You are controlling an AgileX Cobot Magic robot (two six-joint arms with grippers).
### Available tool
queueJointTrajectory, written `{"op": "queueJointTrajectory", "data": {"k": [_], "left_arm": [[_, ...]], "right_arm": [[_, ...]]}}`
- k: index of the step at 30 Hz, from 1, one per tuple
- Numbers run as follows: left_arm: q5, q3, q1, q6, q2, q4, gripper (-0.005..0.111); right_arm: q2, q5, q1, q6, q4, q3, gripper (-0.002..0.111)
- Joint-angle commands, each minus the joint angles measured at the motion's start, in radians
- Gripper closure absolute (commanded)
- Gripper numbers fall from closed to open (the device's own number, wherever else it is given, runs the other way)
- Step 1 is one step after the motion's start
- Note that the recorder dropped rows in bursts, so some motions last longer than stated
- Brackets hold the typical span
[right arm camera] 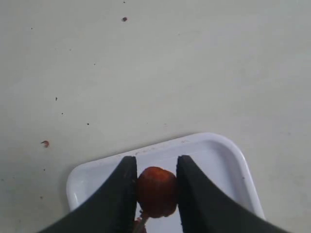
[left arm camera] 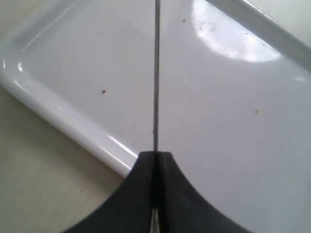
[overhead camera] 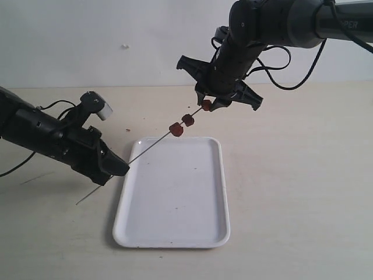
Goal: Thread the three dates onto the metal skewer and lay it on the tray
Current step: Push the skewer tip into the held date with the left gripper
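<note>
The thin metal skewer (overhead camera: 148, 147) slants up from lower left to upper right above the white tray (overhead camera: 175, 233). My left gripper (overhead camera: 119, 167) is shut on its lower part at the tray's left rim; in the left wrist view the skewer (left arm camera: 156, 73) runs out from the closed jaws over the tray (left arm camera: 233, 121). Three dates sit on the rod: the lowest date (overhead camera: 176, 129), the middle date (overhead camera: 187, 120) and the top date (overhead camera: 206, 105). My right gripper (overhead camera: 208, 105) is shut on the top date (right arm camera: 156, 191), its fingers (right arm camera: 121, 194) pressing both sides.
The tray (right arm camera: 218, 155) lies on a beige table with small reddish crumbs (right arm camera: 45, 143). The skewer's tail end (overhead camera: 81, 200) sticks out behind the left gripper over the table. A black cable (overhead camera: 280, 70) hangs from the right arm.
</note>
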Motion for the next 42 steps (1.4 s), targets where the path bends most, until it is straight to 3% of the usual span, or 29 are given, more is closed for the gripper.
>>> {"op": "queueJointTrajectory", "data": {"k": [1, 42], "left_arm": [[0.019, 0.003, 0.0, 0.007, -0.004, 0.012, 0.107], [0.001, 0.004, 0.0, 0.003, -0.004, -0.032, 0.107]], "right_arm": [[-0.012, -0.006, -0.003, -0.018, -0.003, 0.002, 0.08], [-0.012, -0.01, 0.0, -0.04, 0.026, 0.002, 0.08]]}}
